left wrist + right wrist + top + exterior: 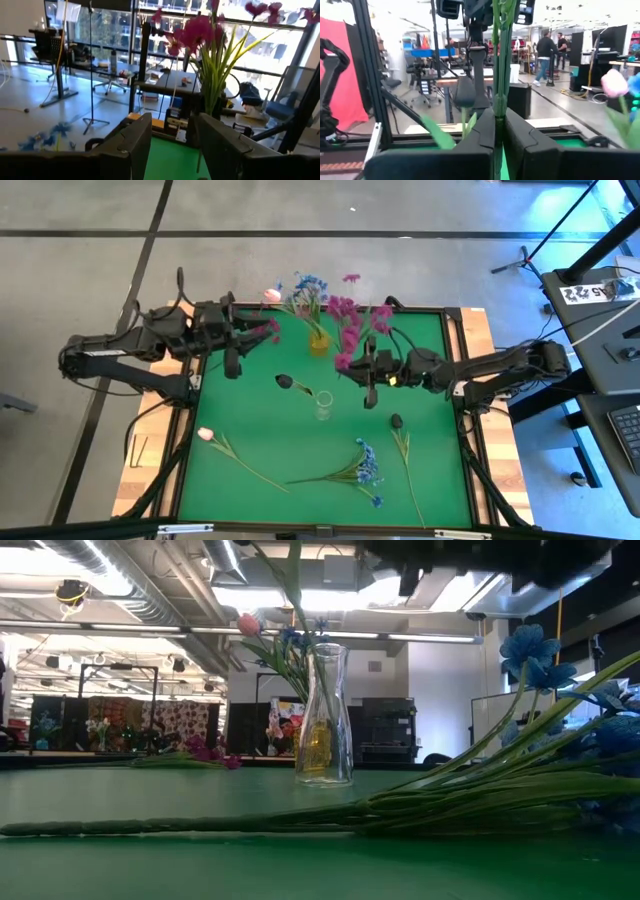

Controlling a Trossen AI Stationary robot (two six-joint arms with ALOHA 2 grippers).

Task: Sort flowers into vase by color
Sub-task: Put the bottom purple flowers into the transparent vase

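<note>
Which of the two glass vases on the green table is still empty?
The small clear vase near the table's middle is empty. The other vase, near the far edge, has yellow at its bottom and holds blue flowers.

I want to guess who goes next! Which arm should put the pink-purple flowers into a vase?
Right. Its tool is shut on the magenta flowers' stems, near the clear vase; the left tool is open, holding nothing.

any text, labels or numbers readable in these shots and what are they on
None can be read.
White tag with black square markers on the dark stand at the table's right: its small print is too blurred to read.
Poster in the room behind the clear vase: colours only, no legible words.
</note>
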